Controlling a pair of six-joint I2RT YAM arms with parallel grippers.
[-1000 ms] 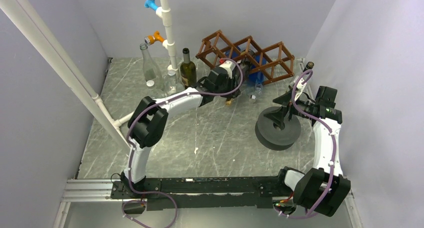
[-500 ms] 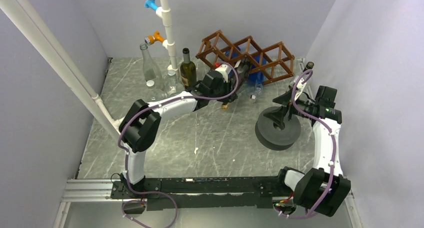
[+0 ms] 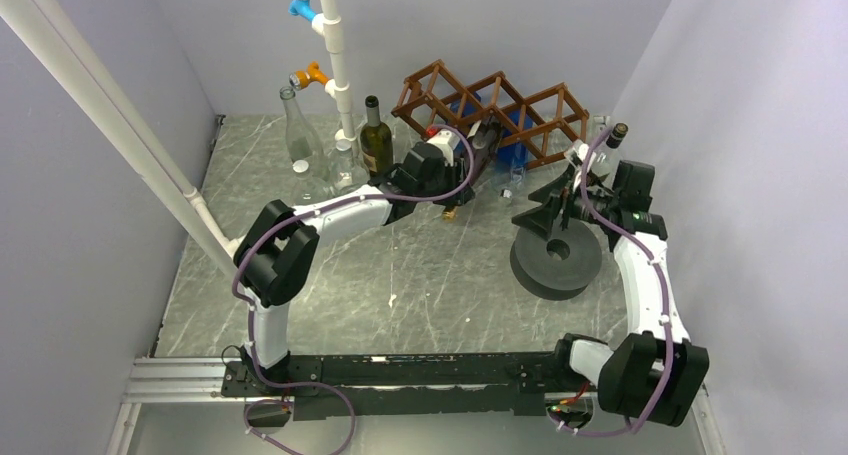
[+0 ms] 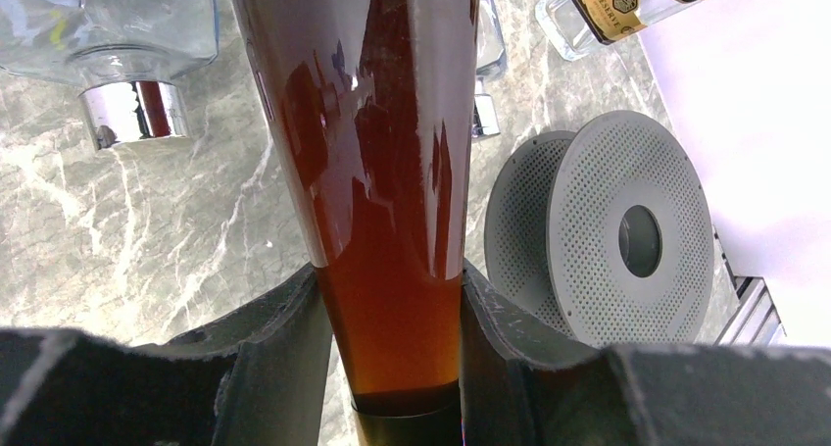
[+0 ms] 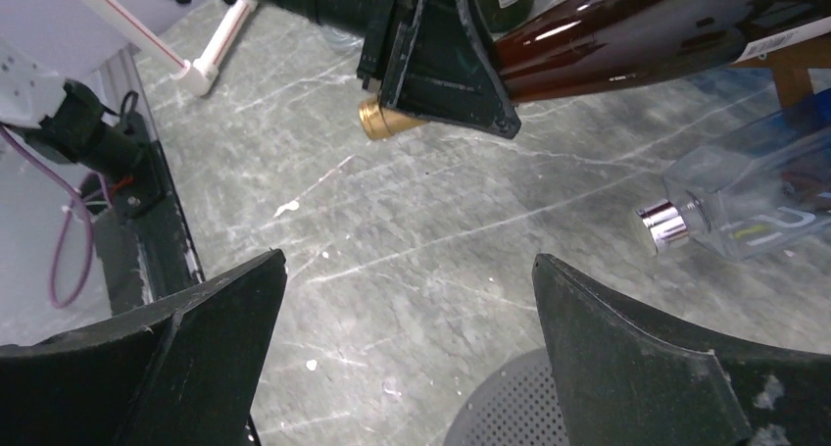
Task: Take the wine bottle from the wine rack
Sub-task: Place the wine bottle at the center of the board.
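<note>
Lying nearly level with its far end inside a lower cell of the wine rack (image 3: pixel 500 110), the brown wine bottle (image 4: pixel 387 172) is pointing its gold-capped neck out over the table. The left gripper (image 4: pixel 389 274) is clamping that neck between both fingers. The right gripper (image 5: pixel 409 270) is hanging spread wide, grasping nothing, above a grey perforated spool (image 4: pixel 608 240), near a clear bottle (image 5: pixel 755 201) lying on its side.
</note>
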